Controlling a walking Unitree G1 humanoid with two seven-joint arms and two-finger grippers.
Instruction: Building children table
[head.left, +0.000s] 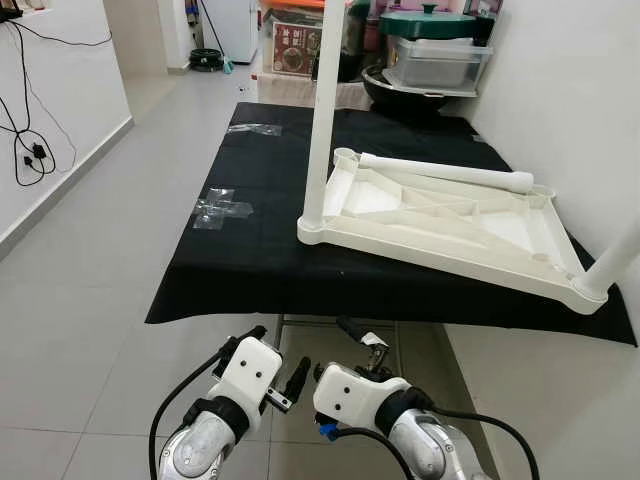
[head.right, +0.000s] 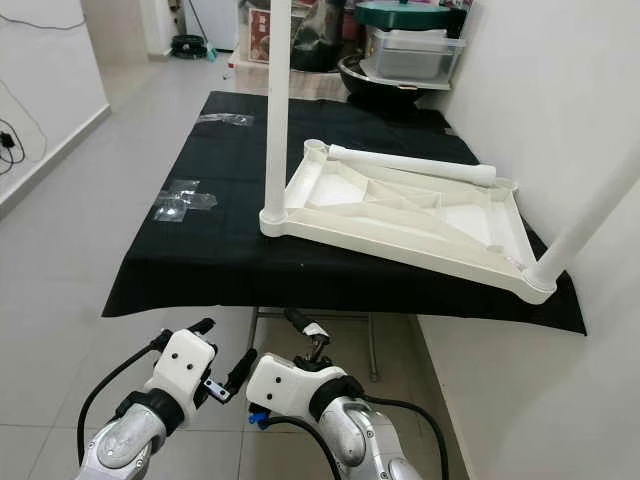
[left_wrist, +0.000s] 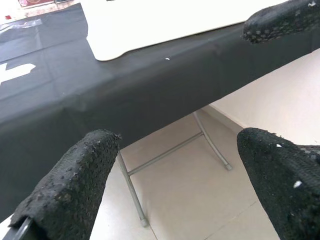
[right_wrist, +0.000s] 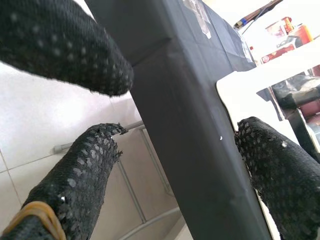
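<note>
Upturned on the black cloth (head.left: 260, 250) of a folding table lies the white children's tabletop (head.left: 440, 225), with one leg (head.left: 322, 110) standing upright at its near left corner, another leg (head.right: 590, 215) slanting up at its near right corner, and a loose leg (head.left: 445, 173) resting across its far edge. Below the table's front edge, the left gripper (head.left: 275, 360) and right gripper (head.left: 362, 345) hover side by side above the tiled floor (head.left: 90, 300), each with fingers spread apart and holding nothing. Strips of clear tape lie on the cloth left of the tabletop.

beyond the work surface

we saw clear tape stuck on the black cloth (head.left: 240, 260). stacked storage tubs with a green lid (head.left: 432, 50) stood at the far end, and black cables (head.left: 28, 140) hung along the left wall.
</note>
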